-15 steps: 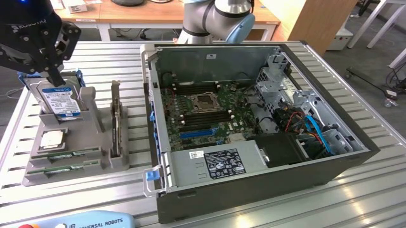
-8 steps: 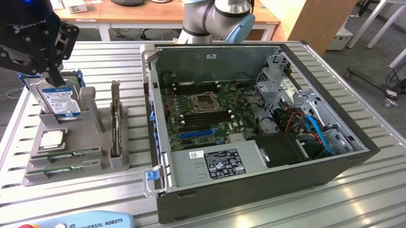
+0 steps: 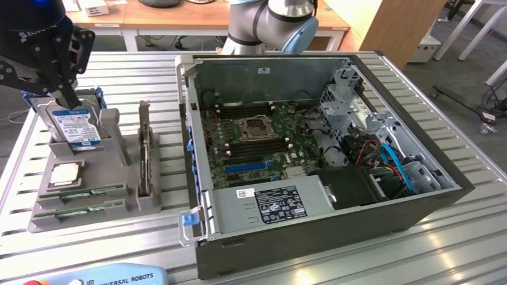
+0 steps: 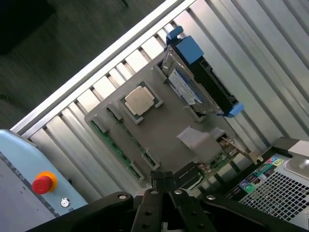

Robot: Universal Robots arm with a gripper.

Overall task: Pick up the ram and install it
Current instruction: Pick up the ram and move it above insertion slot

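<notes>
A pendant [image 3: 95, 276] lies nearest in the exterior view, at the table's [image 3: 119, 240] front edge; the wrist view shows its red stop button [image 4: 42, 183]. Just behind it stands a grey tray [image 3: 47, 224], on the exterior view's left.

The ram [image 3: 87, 192] stands on its long edge in a slot at the tray's near end, untouched. A second stick [image 3: 79, 211] stands in the next slot, nearer the front edge. The wrist view shows the ram [image 4: 112, 142] as a green strip along the tray [image 4: 164, 121]. Behind the sticks a silver CPU [image 3: 65, 173] sits flat in its pocket. It shows as a pale square in the wrist view [image 4: 141, 100]. A card [image 3: 144, 154] stands on edge along the tray's side nearest the case.

At the tray's far end a hard drive [image 3: 75, 126] with a blue-white label leans upright in blue brackets. The gripper [image 3: 67, 98] hangs over that end, its tip in front of the drive's top edge. Whether it touches the drive cannot be told. In the wrist view the gripper [image 4: 163, 180] has its black fingers [image 4: 153, 181] pressed together with nothing between them.

To the exterior view's right of the tray lies an open case [image 3: 317, 234], its motherboard [image 3: 253, 139] exposed. Behind the case rises the arm's base [image 3: 273, 27], and beyond that stand wooden desks [image 3: 158, 18].
</notes>
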